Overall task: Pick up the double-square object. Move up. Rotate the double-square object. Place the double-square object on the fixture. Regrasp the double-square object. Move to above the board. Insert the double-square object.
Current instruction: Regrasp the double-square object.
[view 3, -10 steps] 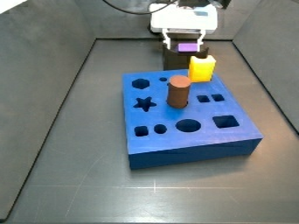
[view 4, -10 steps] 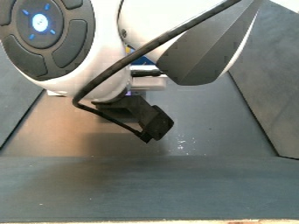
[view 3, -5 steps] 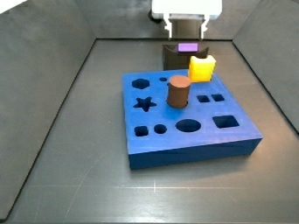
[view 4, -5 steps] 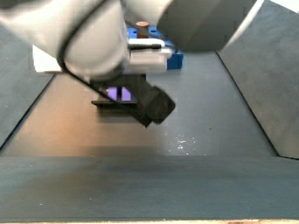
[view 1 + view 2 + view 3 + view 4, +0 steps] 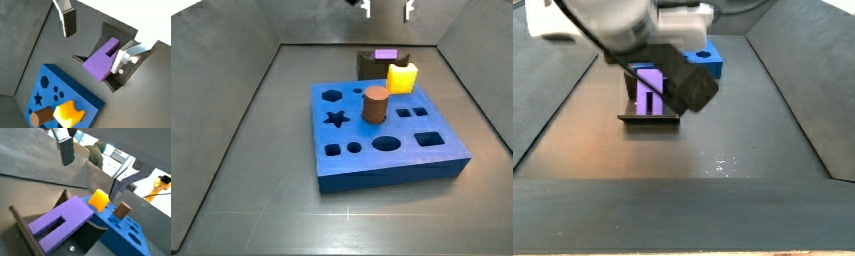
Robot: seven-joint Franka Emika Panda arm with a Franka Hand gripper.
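Gripper (image 5: pixel 97 42) hangs released above the double-square object (image 5: pixel 101 60) — apparently lying lengthwise along the fixture (image 5: pixel 124 80).

claw (image 5: pixel 386 8) cropped at frame top, board (image 5: pixel 708 61) fully in view below

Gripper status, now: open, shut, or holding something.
Gripper: open and empty, fingers apart above the double-square object, which rests on the fixture.
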